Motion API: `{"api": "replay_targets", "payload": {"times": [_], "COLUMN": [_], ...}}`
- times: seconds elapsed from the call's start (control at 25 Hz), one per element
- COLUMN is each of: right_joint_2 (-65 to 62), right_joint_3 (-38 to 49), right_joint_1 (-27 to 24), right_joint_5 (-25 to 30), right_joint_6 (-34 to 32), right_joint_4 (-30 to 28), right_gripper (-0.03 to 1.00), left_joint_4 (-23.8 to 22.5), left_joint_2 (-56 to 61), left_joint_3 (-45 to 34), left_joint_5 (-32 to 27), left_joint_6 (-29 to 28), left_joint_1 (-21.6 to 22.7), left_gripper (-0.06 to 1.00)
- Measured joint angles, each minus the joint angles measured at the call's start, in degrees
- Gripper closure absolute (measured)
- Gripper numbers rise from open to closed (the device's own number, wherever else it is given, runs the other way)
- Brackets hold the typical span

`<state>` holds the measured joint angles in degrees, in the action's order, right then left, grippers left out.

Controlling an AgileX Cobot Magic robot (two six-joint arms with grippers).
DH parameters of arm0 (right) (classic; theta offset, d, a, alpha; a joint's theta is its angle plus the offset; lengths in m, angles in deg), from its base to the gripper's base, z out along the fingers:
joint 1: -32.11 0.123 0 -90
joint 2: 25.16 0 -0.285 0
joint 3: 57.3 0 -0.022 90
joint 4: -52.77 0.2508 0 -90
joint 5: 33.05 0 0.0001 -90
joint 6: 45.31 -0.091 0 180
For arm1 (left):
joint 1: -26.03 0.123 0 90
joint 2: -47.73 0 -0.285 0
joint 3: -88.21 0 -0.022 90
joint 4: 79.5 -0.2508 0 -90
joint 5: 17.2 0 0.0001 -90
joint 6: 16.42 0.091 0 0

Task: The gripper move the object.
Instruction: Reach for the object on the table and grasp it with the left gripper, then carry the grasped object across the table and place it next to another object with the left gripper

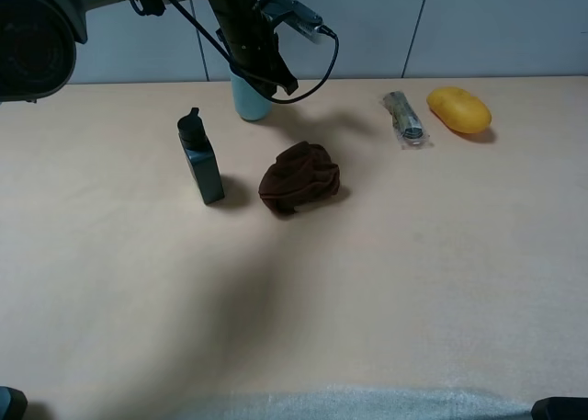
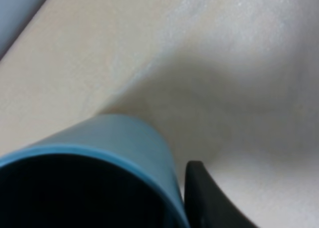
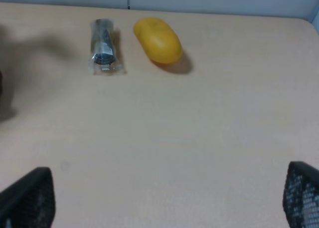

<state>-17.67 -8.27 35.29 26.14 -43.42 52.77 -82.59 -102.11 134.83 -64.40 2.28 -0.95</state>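
Note:
The light blue-teal cup stands upright at the back of the table, left of centre. My left gripper reaches down onto its rim from above. In the left wrist view the cup fills the near part, and one dark finger lies against the outside of its wall. The other finger is hidden in the cup's dark inside. The jaws stand close together on the wall. My right gripper is open and empty, well above bare table, with only its fingertips showing.
A dark green flat bottle stands in front and left of the cup. A crumpled brown cloth lies beside it. A wrapped metal piece and a yellow mango-like object lie at the back right. The wall runs behind the table's far edge.

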Motion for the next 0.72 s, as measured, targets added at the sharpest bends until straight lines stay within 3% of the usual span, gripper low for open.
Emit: {"api": "replay_targets", "payload": {"times": [0.72], "right_joint_2": [0.00], "right_joint_3": [0.00], "right_joint_1": [0.00], "right_joint_5": [0.00], "right_joint_6": [0.00], "right_joint_4": [0.00], "right_gripper": [0.27], "left_joint_4": [-0.63], "left_joint_2": [0.00], "left_joint_3": [1.85], "left_joint_5": [-0.52], "left_joint_6": [0.00], "left_joint_1": [0.00], "left_gripper": [0.86]}}
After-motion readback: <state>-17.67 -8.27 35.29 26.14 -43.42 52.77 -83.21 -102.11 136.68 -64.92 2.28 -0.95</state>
